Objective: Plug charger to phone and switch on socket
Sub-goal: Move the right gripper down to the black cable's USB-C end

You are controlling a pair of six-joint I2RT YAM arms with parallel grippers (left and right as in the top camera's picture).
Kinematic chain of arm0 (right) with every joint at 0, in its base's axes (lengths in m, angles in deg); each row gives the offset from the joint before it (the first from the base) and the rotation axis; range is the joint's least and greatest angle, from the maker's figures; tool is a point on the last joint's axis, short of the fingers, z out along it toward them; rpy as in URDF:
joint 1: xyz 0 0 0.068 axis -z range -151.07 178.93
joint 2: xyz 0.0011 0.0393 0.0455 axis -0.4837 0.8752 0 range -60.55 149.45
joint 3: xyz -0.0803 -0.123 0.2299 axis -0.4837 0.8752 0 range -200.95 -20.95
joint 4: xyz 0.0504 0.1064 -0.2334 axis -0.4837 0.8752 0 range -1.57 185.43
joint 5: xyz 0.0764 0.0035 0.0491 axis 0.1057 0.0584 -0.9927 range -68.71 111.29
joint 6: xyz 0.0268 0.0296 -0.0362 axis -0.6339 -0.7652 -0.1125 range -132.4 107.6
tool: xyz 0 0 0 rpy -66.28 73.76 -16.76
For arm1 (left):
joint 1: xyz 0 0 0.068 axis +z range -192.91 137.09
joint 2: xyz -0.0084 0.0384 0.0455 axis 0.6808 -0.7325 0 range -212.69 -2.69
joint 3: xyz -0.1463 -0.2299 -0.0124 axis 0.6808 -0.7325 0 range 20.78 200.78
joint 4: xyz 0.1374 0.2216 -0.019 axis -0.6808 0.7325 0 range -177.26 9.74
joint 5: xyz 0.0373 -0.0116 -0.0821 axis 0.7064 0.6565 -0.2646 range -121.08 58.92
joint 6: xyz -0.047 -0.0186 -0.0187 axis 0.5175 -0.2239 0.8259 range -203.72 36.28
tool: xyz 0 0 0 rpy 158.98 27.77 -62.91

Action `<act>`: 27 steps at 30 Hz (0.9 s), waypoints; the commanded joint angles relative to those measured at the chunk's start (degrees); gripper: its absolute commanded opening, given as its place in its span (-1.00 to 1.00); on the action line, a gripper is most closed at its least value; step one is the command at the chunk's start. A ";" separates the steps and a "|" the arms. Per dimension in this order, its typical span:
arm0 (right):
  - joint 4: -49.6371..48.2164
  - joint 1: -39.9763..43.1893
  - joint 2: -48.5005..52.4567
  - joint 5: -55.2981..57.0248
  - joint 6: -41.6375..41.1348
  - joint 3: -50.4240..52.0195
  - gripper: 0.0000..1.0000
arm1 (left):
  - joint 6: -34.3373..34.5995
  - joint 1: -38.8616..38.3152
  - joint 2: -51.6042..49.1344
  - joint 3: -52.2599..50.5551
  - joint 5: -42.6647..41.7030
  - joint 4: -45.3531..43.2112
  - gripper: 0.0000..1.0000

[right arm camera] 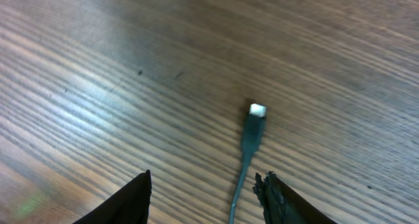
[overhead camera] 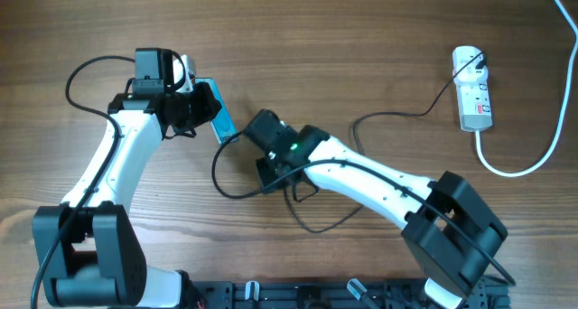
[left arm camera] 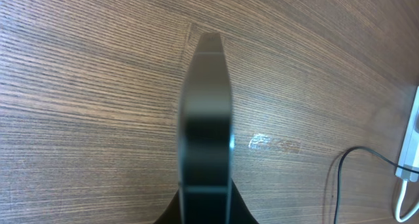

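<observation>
The phone (overhead camera: 222,121) has a turquoise screen and is held on edge in my left gripper (overhead camera: 206,108). In the left wrist view it (left arm camera: 206,112) fills the middle as a dark, narrow edge, with my left gripper (left arm camera: 206,214) shut on it. The charger is a thin black cable (overhead camera: 219,179), and its plug tip (right arm camera: 256,111) lies on the table. My right gripper (right arm camera: 206,185) is open over the tip, and the cable runs between the fingers, nearer the right one. My right gripper (overhead camera: 257,128) is just right of the phone. The white socket (overhead camera: 472,90) lies at the far right with a white plug (overhead camera: 477,70) in it.
A thick white cable (overhead camera: 533,160) curves from the socket to the table's right edge. The black cable loops over the wood between my right arm and the socket. The socket's edge (left arm camera: 412,145) shows at the right of the left wrist view.
</observation>
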 commanded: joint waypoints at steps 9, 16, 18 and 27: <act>-0.98 -0.66 3.54 7.93 0.72 0.85 0.36 | 0.09 0.42 0.04 0.22 -0.11 -0.02 -0.92; -1.38 -0.66 3.98 7.96 0.72 2.34 0.04 | 0.07 0.42 0.04 0.22 -0.09 -0.02 -0.92; -1.36 -0.66 4.11 7.96 0.74 2.34 -0.14 | 0.07 0.42 0.04 0.22 -0.09 -0.02 -0.92; -0.92 -0.61 4.13 6.34 2.14 2.32 -0.11 | 0.07 0.42 0.04 0.22 -0.09 -0.02 -0.92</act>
